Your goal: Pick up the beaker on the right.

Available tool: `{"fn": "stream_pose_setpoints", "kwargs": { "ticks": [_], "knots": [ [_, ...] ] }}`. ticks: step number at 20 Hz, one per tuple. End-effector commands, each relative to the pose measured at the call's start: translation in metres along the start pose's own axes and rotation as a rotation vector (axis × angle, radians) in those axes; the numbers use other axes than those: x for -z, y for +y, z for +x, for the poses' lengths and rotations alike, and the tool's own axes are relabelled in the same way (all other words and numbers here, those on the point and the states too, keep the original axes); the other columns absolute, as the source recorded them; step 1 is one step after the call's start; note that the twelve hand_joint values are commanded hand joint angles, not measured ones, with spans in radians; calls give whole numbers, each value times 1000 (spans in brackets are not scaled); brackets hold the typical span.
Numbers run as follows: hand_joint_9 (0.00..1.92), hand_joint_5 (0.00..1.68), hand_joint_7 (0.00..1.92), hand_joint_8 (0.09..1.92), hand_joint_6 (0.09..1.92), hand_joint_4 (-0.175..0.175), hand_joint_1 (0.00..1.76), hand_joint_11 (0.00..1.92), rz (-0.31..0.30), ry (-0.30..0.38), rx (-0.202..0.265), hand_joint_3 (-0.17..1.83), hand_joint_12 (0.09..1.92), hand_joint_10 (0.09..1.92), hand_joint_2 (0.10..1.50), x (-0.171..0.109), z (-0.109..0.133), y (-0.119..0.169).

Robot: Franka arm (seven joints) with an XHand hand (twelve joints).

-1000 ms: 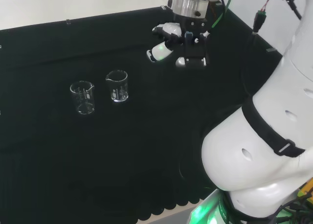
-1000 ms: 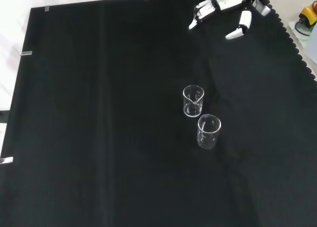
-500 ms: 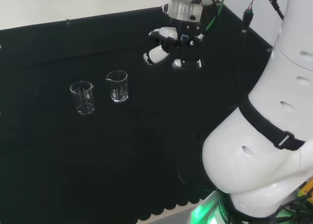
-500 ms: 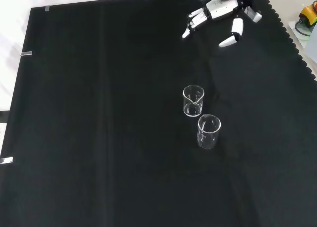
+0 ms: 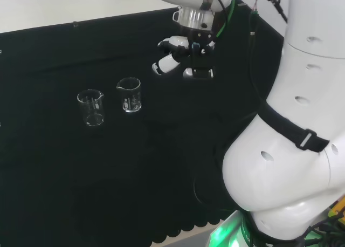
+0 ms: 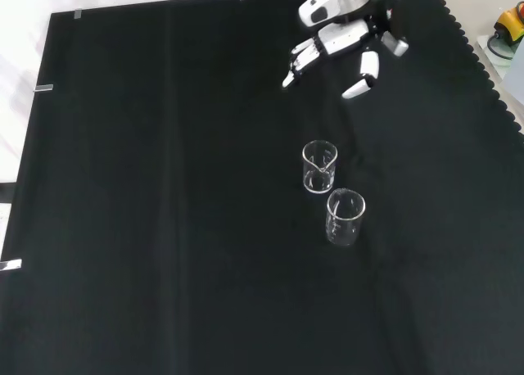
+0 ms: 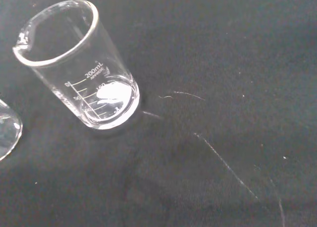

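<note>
In the head view, a black cloth [image 5: 108,177] covers the bench, its scalloped hem hanging over the near edge and a pale wall rising behind the far edge. Two clear beakers stand upright side by side on it: the left beaker [image 5: 91,107] and, just beside it, the right beaker [image 5: 129,95], spout at its rim. The hand [image 5: 180,58] hangs above the cloth to the right of both, apart from them, fingers spread and relaxed, holding nothing. The arm's white links [image 5: 291,123] rise at the right.

In the front view, the cloth lies flat with small metal clips [image 6: 45,88] along its left and top edges and a light floor beyond. The hand [image 6: 340,39] comes in at the top, fingers extended downward and open. The two beakers stand one behind the other below it, the farther one [image 6: 319,166] nearer the hand, the other [image 6: 345,217] just beside it.

In the wrist view, one empty beaker [image 7: 79,66] with printed graduations stands on the cloth, which carries a few pale threads [image 7: 181,94].
</note>
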State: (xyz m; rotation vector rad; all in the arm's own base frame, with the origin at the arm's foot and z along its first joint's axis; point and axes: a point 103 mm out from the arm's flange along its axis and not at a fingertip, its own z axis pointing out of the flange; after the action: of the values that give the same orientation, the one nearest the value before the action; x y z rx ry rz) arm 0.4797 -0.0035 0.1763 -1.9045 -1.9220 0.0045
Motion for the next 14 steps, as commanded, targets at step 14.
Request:
{"fn": "stream_pose_setpoints", "kwargs": {
  "ticks": [14],
  "knots": [
    [246, 162, 130, 546, 87, -23, 587, 0, -4, 159, 164, 1066, 1137, 638, 434, -43, -7, 43]
  ]
}}
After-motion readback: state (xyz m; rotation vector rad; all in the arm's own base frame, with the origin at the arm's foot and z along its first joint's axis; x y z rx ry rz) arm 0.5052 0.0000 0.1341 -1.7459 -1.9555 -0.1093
